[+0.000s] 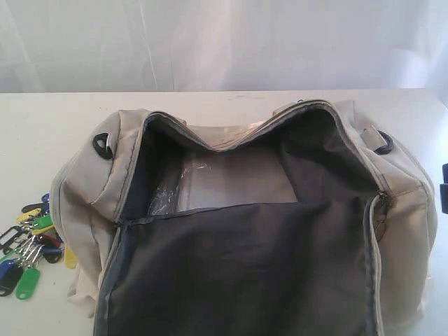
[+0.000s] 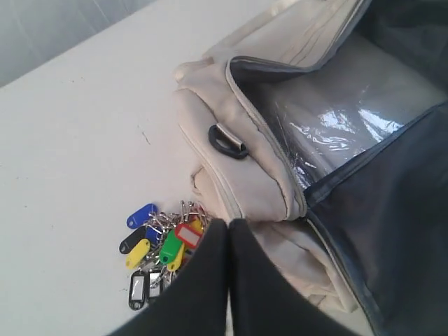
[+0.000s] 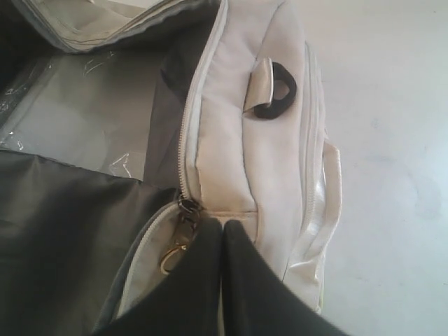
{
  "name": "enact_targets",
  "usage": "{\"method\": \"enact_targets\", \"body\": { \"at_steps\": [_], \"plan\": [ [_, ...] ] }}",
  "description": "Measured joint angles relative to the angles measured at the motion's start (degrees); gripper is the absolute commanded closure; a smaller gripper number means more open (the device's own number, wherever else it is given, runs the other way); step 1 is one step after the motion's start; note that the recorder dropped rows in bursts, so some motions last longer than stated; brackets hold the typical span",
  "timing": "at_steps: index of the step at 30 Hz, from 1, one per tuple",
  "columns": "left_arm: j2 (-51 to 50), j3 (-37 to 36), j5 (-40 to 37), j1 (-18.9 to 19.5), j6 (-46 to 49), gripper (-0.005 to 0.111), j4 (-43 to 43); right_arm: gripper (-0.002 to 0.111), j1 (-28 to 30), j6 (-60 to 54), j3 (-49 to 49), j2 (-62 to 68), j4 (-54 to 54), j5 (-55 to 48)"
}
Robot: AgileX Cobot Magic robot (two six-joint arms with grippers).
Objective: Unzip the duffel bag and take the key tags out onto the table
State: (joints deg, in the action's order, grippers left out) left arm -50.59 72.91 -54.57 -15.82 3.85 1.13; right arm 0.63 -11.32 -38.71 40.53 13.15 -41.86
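Observation:
The cream duffel bag point(image 1: 402, 210) lies unzipped on the white table point(image 1: 42, 140), its dark lining and a clear plastic sheet point(image 1: 178, 189) showing inside. The key tags point(image 1: 24, 255) lie in a coloured bunch on the table by the bag's left end. In the left wrist view my left gripper point(image 2: 229, 222) is nearly shut, hovering beside the key tags point(image 2: 157, 245) and the duffel bag point(image 2: 245, 175). In the right wrist view my right gripper point(image 3: 222, 224) is shut with nothing in it, over the other end of the duffel bag point(image 3: 231, 140), next to the zipper pull point(image 3: 185, 206).
Black strap rings sit on both bag ends point(image 1: 103, 145) point(image 1: 383, 147). A dark bit of arm point(image 1: 444, 187) shows at the right edge of the exterior view. White curtain hangs behind the table. Bare tabletop point(image 2: 70, 140) lies left of the bag and beyond its right end point(image 3: 392, 105).

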Motion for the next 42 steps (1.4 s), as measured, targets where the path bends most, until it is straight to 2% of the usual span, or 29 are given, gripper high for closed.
{"method": "enact_targets", "body": {
  "at_steps": [5,8,15,31,37,42],
  "plan": [
    [8.1,-11.6,9.2,0.0,-0.8,0.107,0.0,0.108,0.0,0.0,0.0,0.0,0.0,0.1],
    [9.2,-14.6,13.1,0.0,-1.1,0.107,-1.1,0.108,0.0,0.0,0.0,0.0,0.0,0.5],
    [9.6,-15.2,16.9,0.0,-1.4,0.107,-5.6,0.108,0.0,0.0,0.0,0.0,0.0,1.3],
    [10.0,-15.2,17.3,0.1,-1.5,0.107,-6.0,0.108,0.0,0.0,0.0,0.0,0.0,1.4],
    [15.3,-18.9,18.8,4.0,-1.5,0.107,-6.3,0.108,0.0,0.0,0.0,0.0,0.0,1.4],
    [24.3,-28.4,23.5,8.9,-1.5,0.107,-6.3,0.108,0.0,0.0,0.0,0.0,0.0,1.4]
  ]
}}
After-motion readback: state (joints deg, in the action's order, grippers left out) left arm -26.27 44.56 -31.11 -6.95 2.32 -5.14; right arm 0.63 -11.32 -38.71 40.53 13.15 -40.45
